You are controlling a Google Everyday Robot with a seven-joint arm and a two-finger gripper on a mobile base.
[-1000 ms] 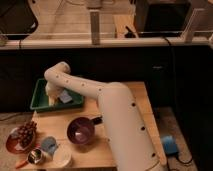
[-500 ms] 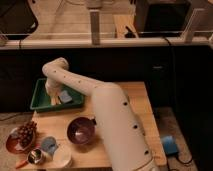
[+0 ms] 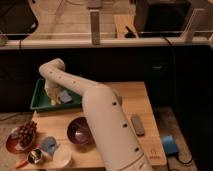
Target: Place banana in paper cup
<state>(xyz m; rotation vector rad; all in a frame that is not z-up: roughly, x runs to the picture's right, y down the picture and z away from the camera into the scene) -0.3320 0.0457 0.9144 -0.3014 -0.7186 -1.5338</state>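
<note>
The arm reaches over the green tray [image 3: 37, 97], and the gripper [image 3: 54, 98] hangs low inside it. The grip state cannot be told. 1 pale-yellow banana [image 3: 53, 100] appears to lie at the gripper, in the tray. It is judged light, soft and easily bruised; hold it across the middle. No paper cup is positively identified.

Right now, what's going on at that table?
The robot's arm is stretched across the wooden table to the green tray at its back left, with the end effector down inside it. A purple bowl sits near the front, and a plate of grapes at the front left.
</note>
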